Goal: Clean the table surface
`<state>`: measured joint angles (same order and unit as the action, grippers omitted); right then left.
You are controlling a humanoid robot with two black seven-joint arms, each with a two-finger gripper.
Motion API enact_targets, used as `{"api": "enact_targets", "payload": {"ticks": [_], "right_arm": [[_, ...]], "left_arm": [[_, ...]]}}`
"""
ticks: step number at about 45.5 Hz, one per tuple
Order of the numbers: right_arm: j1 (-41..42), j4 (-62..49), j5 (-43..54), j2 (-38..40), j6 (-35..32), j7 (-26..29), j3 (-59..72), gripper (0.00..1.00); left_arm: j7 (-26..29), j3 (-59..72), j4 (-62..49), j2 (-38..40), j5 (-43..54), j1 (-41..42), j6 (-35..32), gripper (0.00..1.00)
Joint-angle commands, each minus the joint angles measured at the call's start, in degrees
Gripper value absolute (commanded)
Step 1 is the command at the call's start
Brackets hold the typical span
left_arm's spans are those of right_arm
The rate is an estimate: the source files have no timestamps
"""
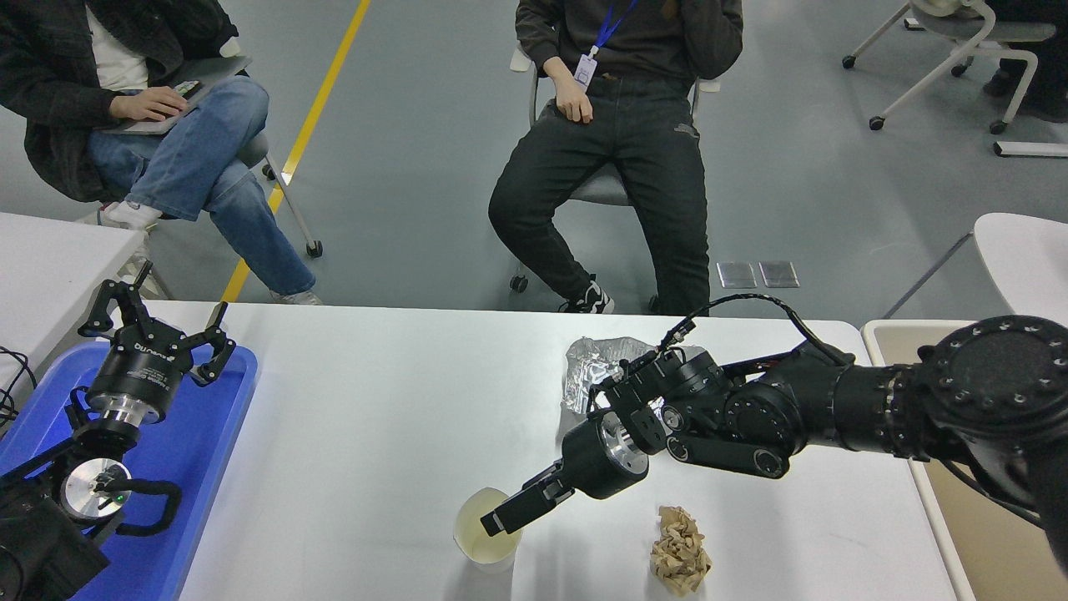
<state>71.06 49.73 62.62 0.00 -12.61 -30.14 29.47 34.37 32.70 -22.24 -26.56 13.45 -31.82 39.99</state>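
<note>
The table surface (359,417) is a wide white top. On it near the front edge stand a cream paper cup (488,547), upright and open, and a crumpled brown paper wad (680,551). A crumpled foil tray (594,366) lies further back, mostly hidden behind my right arm. My right gripper (494,523) reaches in from the right, angled down to the left, with its tip at the cup's mouth; its fingers look pressed together. My left gripper (158,321) is parked at the lower left above a blue tray, fingers spread and empty.
The blue tray (209,442) lies at the table's left end. A beige bin (993,542) stands off the right edge, and a round white table (1022,246) is beyond it. Two people sit on chairs at the far side, one (617,125) facing the middle, one (167,125) at the left.
</note>
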Motion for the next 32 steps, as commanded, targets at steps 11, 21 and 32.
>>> {"api": "enact_targets", "payload": {"ticks": [11, 21, 32], "right_arm": [[-1.9, -2.9, 0.2, 0.0, 5.4, 0.2, 3.0, 0.99], [-2.3, -2.7, 0.2, 0.0, 6.6, 0.2, 3.0, 0.98], [-2.3, -2.0, 0.3, 0.0, 6.6, 0.2, 2.9, 0.98]], "left_arm": [[0.0, 0.0, 0.0, -0.1, 0.0, 0.0, 0.0, 1.00], [0.0, 0.0, 0.0, -0.1, 0.0, 0.0, 0.0, 1.00], [0.0, 0.0, 0.0, -0.1, 0.0, 0.0, 0.0, 1.00]]}}
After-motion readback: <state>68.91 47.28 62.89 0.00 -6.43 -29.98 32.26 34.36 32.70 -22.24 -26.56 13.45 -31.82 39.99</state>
